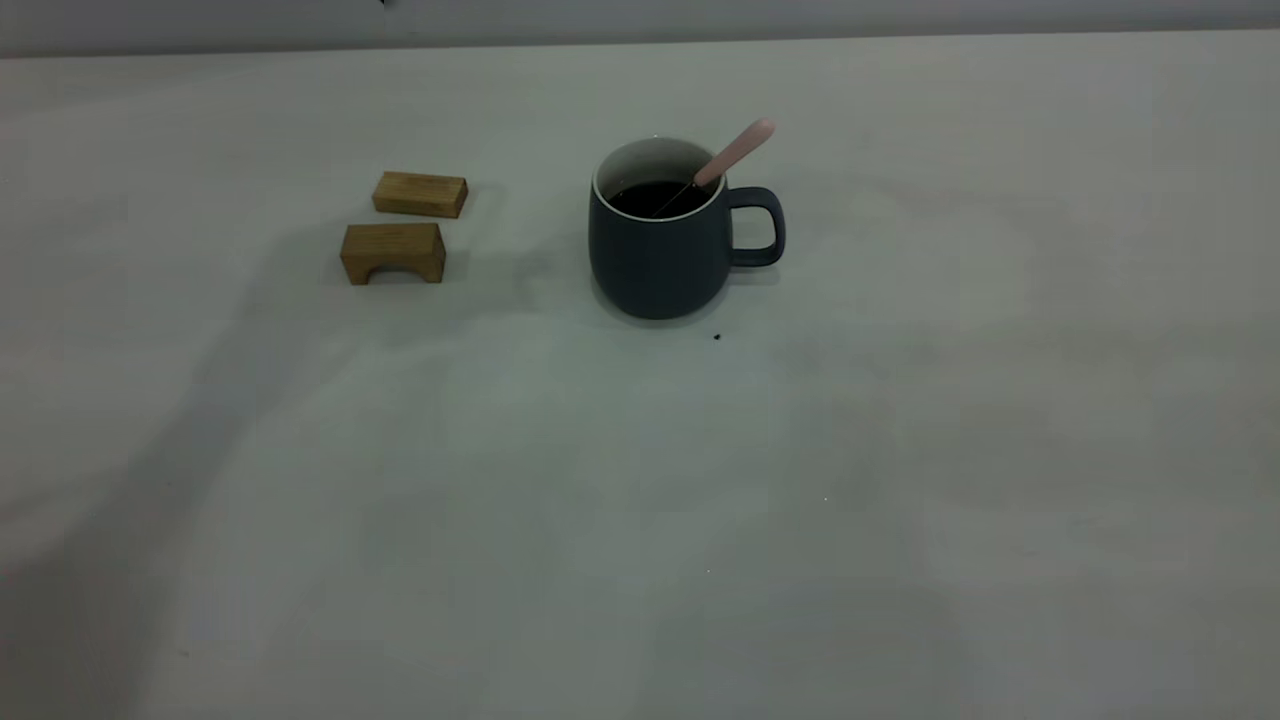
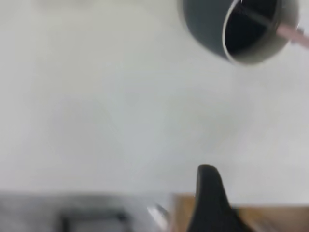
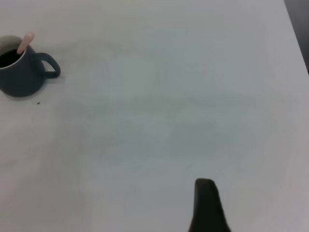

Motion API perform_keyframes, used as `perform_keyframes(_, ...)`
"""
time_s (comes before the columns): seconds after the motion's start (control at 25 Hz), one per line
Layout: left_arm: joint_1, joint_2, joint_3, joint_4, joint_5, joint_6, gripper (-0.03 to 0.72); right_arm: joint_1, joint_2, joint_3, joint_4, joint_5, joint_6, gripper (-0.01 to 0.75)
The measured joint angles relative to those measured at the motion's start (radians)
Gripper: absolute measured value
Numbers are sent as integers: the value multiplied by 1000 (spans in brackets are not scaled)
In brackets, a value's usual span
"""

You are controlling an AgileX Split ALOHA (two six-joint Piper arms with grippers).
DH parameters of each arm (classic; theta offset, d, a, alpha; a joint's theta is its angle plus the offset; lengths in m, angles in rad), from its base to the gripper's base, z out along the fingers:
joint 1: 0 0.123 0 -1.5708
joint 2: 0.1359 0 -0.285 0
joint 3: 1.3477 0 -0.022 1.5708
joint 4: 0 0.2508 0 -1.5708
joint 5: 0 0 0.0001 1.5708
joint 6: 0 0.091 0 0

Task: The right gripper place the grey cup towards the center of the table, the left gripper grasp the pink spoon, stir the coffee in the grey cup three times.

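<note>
- Only one dark finger (image 2: 208, 200) of the left gripper shows in its wrist view, over the table near a wooden edge; whether its fingers are spread or pressed together cannot be told.
- Likewise one finger (image 3: 206, 205) of the right gripper shows over bare table, well apart from the cup; its fingers' state cannot be told either.
- Neither arm appears in the exterior view.
- Upright near the table's middle stands the cup (image 1: 660, 245), its handle towards the right arm's side.
- Inside it lies coffee (image 1: 655, 197), dark against the white inner wall.
- Leaning in the cup is the spoon (image 1: 735, 152), bowl down in the coffee, pink handle slanting out over the rim above the cup's handle.
- Two wooden blocks lie on the left arm's side of the cup: a flat block (image 1: 420, 194) and, just nearer the camera, an arched block (image 1: 393, 252).
- Pale and plain, the table (image 1: 640, 500) bears a small dark speck (image 1: 717, 337) close to the cup's base.
</note>
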Motion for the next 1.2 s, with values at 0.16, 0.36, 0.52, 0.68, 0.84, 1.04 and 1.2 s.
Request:
perform_keyframes(0.16,-52,-208,30,288,0,173,559,0,0,0,0,0,0,562)
perform_keyframes(0.36,-113,-514,208,418,-5,362,559,0,0,0,0,0,0,562)
perform_keyframes(0.52,-113,-775,451,444,-8,407,559,0,0,0,0,0,0,562)
perform_keyframes(0.68,-113,-1031,691,461,-8,411,558,0,0,0,0,0,0,562)
perform_keyframes(0.84,-70,-1269,898,450,-14,402,558,0,0,0,0,0,0,562)
perform_keyframes(1.04,46,-1593,1132,391,-29,374,558,0,0,0,0,0,0,562)
perform_keyframes(1.2,119,-1796,1256,371,-29,375,558,0,0,0,0,0,0,562)
